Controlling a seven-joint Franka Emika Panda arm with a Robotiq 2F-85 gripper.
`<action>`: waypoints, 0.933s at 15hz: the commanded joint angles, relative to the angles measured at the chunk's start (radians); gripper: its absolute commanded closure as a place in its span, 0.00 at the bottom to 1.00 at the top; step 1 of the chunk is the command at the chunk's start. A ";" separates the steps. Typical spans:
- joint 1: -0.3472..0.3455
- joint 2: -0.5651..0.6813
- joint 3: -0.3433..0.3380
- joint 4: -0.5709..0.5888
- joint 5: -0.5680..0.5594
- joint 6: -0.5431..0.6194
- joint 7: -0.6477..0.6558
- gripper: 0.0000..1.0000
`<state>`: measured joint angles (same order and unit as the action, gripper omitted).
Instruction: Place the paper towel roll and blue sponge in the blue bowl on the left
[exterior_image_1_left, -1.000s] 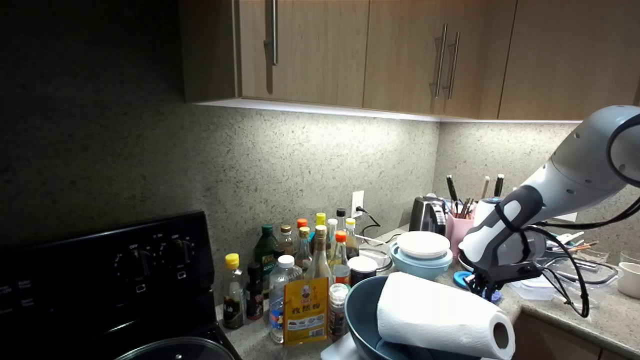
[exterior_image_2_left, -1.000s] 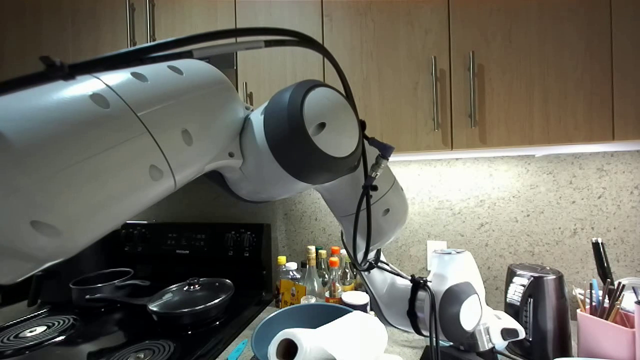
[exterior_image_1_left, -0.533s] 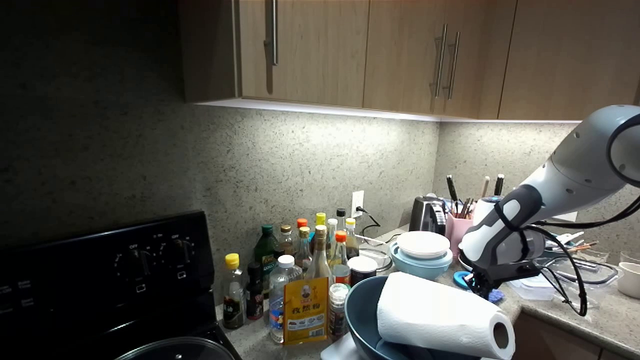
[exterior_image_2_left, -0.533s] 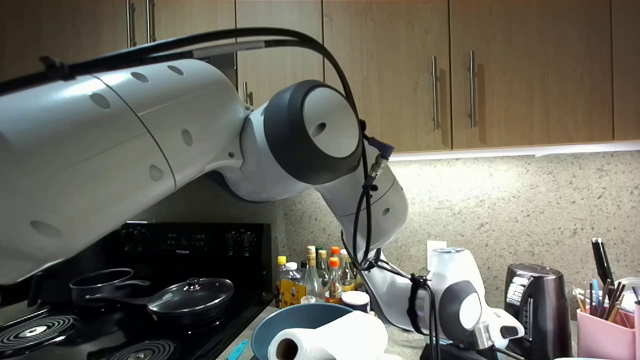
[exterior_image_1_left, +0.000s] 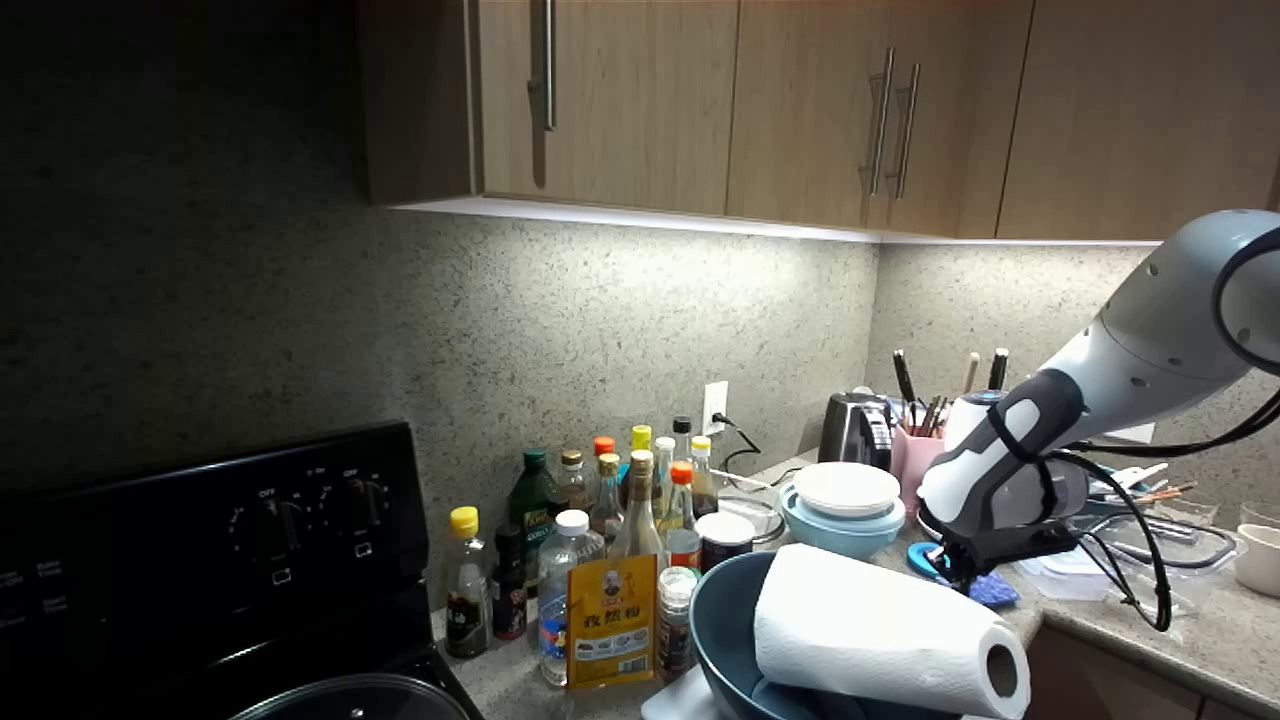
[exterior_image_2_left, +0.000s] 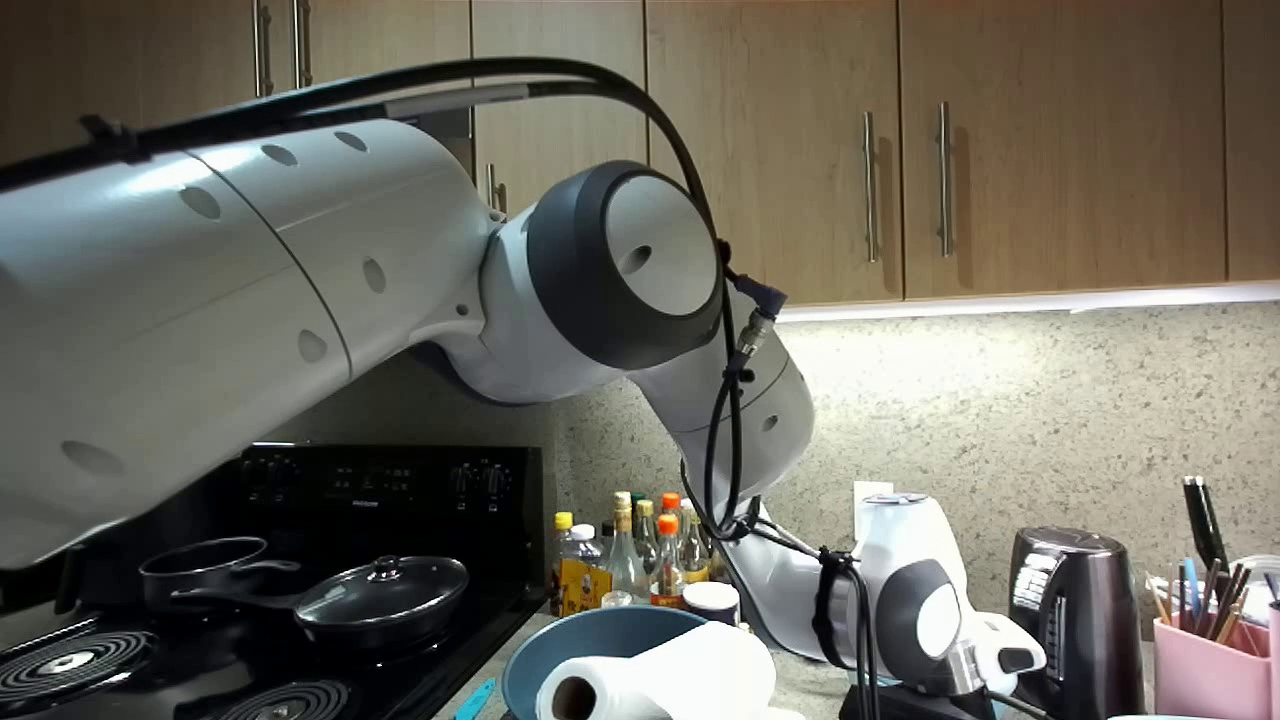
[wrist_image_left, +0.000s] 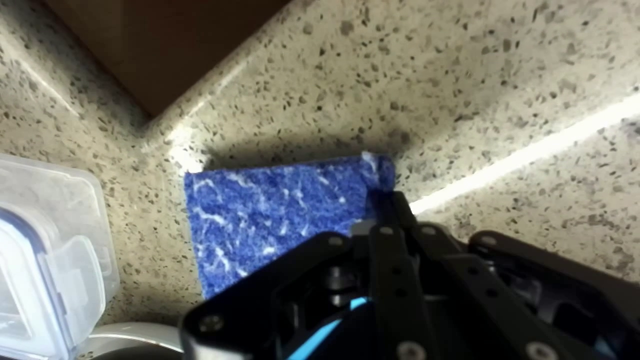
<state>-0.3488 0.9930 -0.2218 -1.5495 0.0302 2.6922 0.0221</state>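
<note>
The roll (exterior_image_1_left: 885, 635) lies in the bowl (exterior_image_1_left: 725, 625), not yet the sponge (wrist_image_left: 260, 215), pinched by the gripper (wrist_image_left: 391, 200) near the counter's inner corner (wrist_image_left: 135, 142).

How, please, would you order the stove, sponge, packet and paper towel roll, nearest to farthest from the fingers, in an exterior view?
1. Sponge, at the fingers.
2. Paper towel roll, partly inside the bowl.
3. Packet, left of the bowl.
4. Stove, far left.

matt paper towel roll (exterior_image_1_left: 885, 635); smooth blue bowl (exterior_image_1_left: 722, 622); rough, fibrous blue sponge (wrist_image_left: 270, 215).
</note>
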 joint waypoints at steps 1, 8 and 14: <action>0.008 -0.002 -0.010 -0.015 -0.009 0.032 0.002 1.00; 0.032 -0.056 -0.027 -0.063 -0.014 0.116 0.013 1.00; 0.100 -0.160 -0.088 -0.164 -0.024 0.233 0.033 1.00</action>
<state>-0.2941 0.9262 -0.2713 -1.5947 0.0290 2.8616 0.0232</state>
